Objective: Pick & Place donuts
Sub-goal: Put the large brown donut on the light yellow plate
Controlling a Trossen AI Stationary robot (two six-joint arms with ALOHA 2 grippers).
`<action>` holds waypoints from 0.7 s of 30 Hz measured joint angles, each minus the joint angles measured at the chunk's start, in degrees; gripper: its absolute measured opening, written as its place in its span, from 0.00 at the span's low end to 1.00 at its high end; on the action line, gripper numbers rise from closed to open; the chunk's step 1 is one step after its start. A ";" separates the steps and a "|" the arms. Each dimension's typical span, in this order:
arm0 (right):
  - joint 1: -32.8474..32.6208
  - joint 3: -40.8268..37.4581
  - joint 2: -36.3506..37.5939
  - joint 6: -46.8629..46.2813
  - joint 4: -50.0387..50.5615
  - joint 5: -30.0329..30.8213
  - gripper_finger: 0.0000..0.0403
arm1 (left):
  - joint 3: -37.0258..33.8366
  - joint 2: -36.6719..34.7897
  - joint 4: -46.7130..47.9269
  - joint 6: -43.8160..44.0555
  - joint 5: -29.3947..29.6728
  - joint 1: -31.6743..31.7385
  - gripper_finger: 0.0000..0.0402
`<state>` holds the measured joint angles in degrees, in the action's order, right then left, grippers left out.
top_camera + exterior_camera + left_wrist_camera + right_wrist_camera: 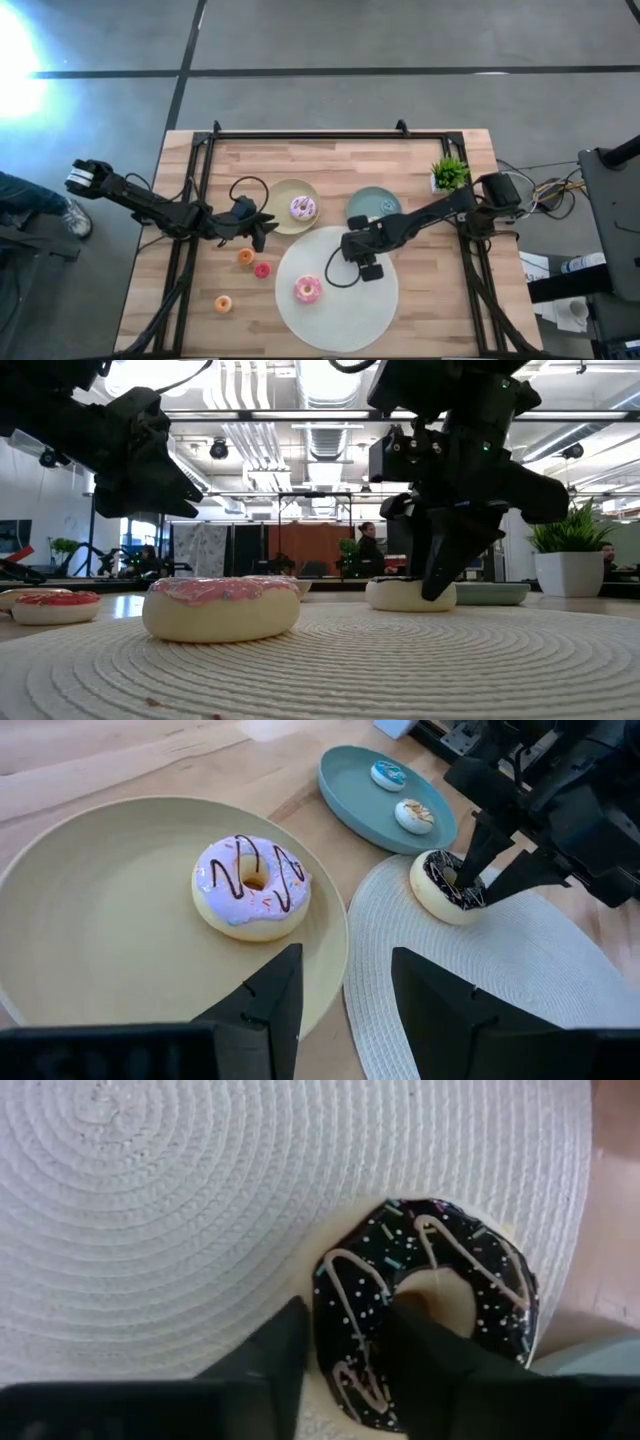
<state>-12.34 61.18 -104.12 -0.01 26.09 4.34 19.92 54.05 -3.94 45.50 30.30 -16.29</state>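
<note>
The dark chocolate donut (430, 1305) lies flat on the far edge of the white round mat (337, 300), and my right gripper (345, 1320) is down on it from above. A bright pink donut (308, 290) rests on the mat's left part. The lavender donut (250, 885) lies on the beige plate (90, 920). My left gripper (345, 970) is open and hangs just off that plate's left rim, touching nothing. Blue (387, 775) and cream (413, 815) minis sit on the teal plate (350, 790). Two orange minis (245, 257) (223, 304) and a red-pink one (262, 270) lie on the wood. My right gripper has the chocolate donut by one side of its ring (350, 1305). One finger (415, 1345) stands in the hole and the other (280, 1345) outside the rim. The fingers point down from above, slightly slanted. The donut lies flat on the mat.
A small potted plant (450, 172) stands at the far right corner. A black frame rail (330, 135) runs along the far edge and down both sides. Bare wood shows at the near left and near right of the mat.
</note>
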 joint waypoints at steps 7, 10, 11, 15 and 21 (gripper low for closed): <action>1.23 2.93 -0.06 0.47 0.44 0.25 0.05 | 0.03 0.01 0.12 1.47 0.22 -0.01 0.32; 1.79 7.95 0.54 2.74 0.01 3.09 0.05 | 0.96 0.01 0.72 1.88 0.25 -0.07 0.32; 2.28 10.01 0.62 3.97 -0.23 3.50 0.05 | 1.65 0.01 1.57 1.78 0.26 -0.07 0.32; 6.79 18.35 0.11 6.34 -0.76 2.26 0.06 | 5.10 -0.01 9.15 1.75 0.36 -0.20 0.30; 18.41 28.80 -8.02 2.66 -1.69 -9.20 0.05 | 11.23 -0.05 21.48 3.28 3.74 -3.87 0.28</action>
<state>6.07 89.98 -112.13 2.65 24.39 -4.86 31.15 54.00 17.53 48.77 34.05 -20.16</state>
